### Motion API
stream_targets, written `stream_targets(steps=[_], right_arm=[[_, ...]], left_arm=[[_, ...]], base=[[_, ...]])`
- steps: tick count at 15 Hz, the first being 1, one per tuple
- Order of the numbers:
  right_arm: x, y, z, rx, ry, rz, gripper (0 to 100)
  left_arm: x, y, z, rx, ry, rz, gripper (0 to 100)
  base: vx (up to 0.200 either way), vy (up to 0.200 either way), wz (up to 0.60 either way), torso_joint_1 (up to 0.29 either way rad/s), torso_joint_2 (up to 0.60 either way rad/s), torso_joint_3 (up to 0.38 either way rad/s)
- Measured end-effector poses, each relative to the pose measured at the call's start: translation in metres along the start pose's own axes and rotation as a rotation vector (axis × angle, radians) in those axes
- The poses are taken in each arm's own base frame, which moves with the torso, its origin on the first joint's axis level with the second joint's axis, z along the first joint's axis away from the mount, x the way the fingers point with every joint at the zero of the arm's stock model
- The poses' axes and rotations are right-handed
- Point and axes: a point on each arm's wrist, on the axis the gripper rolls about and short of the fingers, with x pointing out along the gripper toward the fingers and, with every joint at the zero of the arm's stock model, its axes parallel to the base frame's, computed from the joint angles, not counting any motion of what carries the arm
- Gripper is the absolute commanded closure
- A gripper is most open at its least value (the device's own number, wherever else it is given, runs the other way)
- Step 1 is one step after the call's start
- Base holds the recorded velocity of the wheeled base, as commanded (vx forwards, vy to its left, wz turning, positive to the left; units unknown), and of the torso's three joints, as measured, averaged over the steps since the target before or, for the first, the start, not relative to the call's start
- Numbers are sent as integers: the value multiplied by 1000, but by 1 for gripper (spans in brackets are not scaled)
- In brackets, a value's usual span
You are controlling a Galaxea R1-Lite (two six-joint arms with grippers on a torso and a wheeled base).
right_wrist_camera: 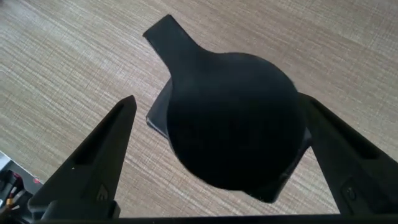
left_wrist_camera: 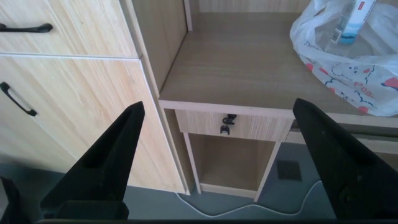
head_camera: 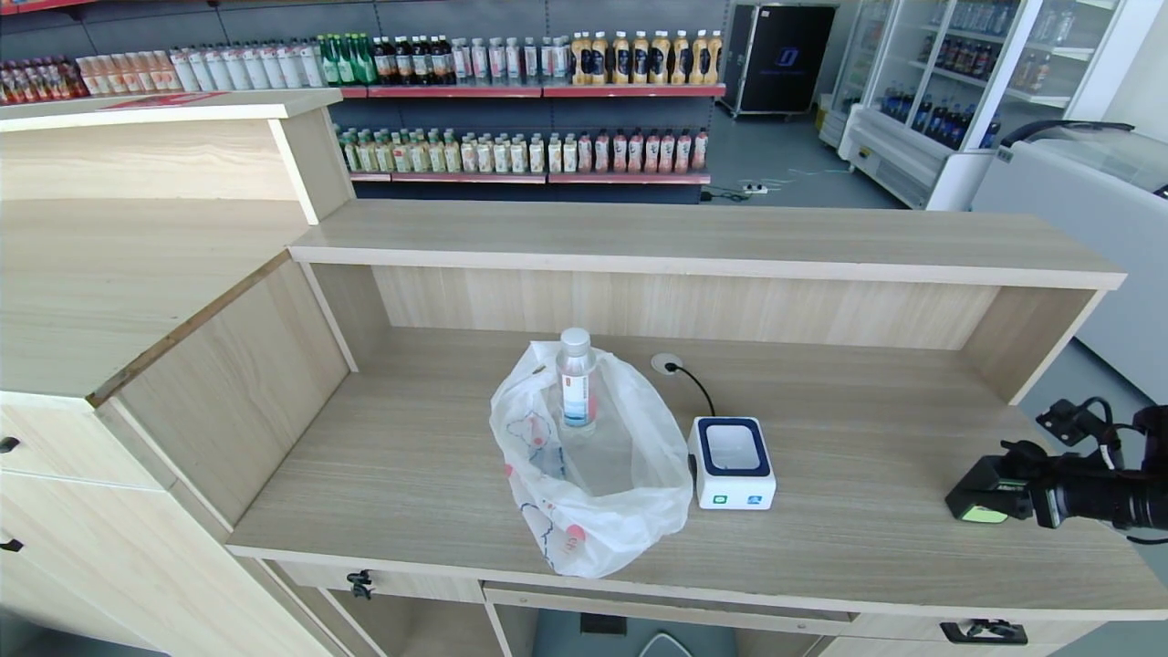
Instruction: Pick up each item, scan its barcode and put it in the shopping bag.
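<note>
A clear bottle (head_camera: pixel 577 388) with a white cap and a red-and-blue label stands upright inside the open white plastic shopping bag (head_camera: pixel 593 497) at the middle of the counter. Just right of the bag lies the white barcode scanner (head_camera: pixel 733 461). My right gripper (head_camera: pixel 958 500) hovers over the counter's right end, well away from the scanner; in the right wrist view it (right_wrist_camera: pixel 217 180) is open and holds nothing. My left gripper (left_wrist_camera: pixel 217 168) is open and empty, high in front of the counter's left front corner, with the bag (left_wrist_camera: pixel 348 56) and bottle (left_wrist_camera: pixel 351 22) beyond it.
The scanner's black cable (head_camera: pixel 695 385) runs to a grommet at the back. A raised shelf (head_camera: pixel 703 242) and side walls enclose the counter (head_camera: pixel 867 438). A locked drawer (left_wrist_camera: pixel 231 124) sits under its front edge, cabinets to the left. Drink shelves and fridges stand behind.
</note>
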Motion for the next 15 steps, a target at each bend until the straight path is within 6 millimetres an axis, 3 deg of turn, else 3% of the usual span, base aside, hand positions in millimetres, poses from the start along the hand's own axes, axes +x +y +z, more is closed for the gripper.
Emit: stream_targets(steps=[7,8,15], right_arm=[[25,4,1,-26,4,51,0],[27,5,0,-30,5,55,100],[30,6,1,-40,3,61,100]], left_arm=[[0,0,0,0,0,0,0],[0,0,0,0,0,0,0],[0,0,0,0,0,0,0]], base=[[0,0,0,0,0,0],[0,0,0,0,0,0],[0,0,0,0,0,0]])
